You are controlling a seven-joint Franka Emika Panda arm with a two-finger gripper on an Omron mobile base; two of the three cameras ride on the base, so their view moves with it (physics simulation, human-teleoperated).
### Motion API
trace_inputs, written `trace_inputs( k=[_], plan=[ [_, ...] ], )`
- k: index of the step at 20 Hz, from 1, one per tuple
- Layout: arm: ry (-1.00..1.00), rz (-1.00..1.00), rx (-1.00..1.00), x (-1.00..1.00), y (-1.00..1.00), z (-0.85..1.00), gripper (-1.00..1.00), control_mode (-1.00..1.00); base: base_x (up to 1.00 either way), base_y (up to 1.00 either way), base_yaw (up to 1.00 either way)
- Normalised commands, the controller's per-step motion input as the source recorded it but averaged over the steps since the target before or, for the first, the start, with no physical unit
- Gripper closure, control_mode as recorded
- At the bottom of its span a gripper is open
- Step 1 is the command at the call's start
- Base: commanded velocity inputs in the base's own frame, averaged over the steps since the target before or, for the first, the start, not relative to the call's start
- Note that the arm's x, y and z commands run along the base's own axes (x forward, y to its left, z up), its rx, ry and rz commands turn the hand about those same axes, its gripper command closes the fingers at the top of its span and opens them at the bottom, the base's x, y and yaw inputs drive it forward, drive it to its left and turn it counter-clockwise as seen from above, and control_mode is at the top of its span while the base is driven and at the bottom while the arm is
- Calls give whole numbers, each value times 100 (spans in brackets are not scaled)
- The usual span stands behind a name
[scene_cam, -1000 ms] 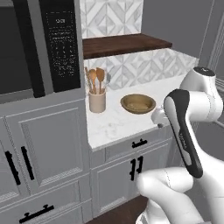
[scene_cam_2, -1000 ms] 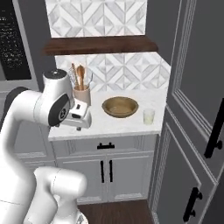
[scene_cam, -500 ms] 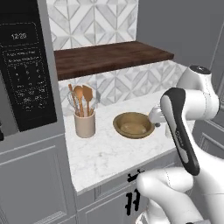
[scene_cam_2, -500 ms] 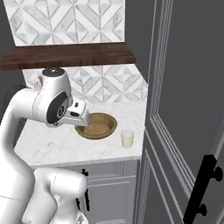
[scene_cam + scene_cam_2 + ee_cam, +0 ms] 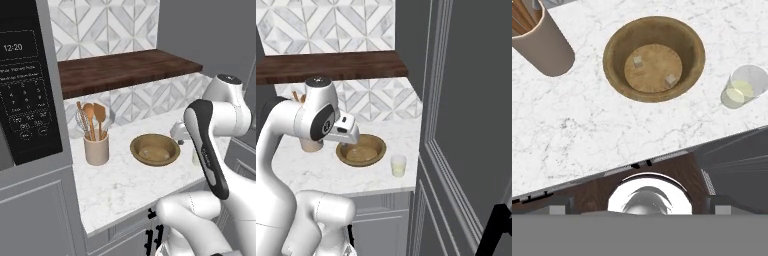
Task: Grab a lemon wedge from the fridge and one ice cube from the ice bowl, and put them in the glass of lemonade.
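The tan ice bowl [image 5: 654,30] sits on the white marble counter [image 5: 587,130] and holds two small pale ice cubes [image 5: 638,61]. The glass of lemonade [image 5: 743,86] stands to the bowl's right near the counter's end, also visible in the right base view [image 5: 399,165]. My gripper [image 5: 639,207] hangs high above the counter's front edge, open, with nothing between its fingers. In the right base view the gripper [image 5: 345,136] is over the bowl's [image 5: 361,150] far-left rim. The dark grey fridge [image 5: 466,125] rises at the right, door closed. The lemon wedge is out of view.
A beige crock [image 5: 96,149] of wooden utensils stands left of the bowl [image 5: 155,149]. A dark wooden shelf [image 5: 125,70] runs above the counter, with a black microwave [image 5: 25,85] at the far left. Grey cabinet doors sit below the counter.
The whole picture has shifted: the base has driven right and closer to the counter, so bowl, glass and fridge door look nearer. The arm keeps its pose and the gripper stays open.
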Motion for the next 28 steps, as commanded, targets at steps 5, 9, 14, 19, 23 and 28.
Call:
trace_inputs(
  k=[5,9,14,19,23,28],
  plan=[
    [0,0,0,0,0,0,-100,100,2,0,0],
    [2,0,0,9,0,0,-100,-100,0,0,0],
    [26,0,0,89,10,0,-100,-100,0,0,0],
    [17,1,0,95,13,-54,-100,-100,0,0,0],
    [2,3,0,86,5,-100,-100,-100,0,0,0],
    [13,4,-1,31,0,-39,-100,-100,0,0,0]
  ],
)
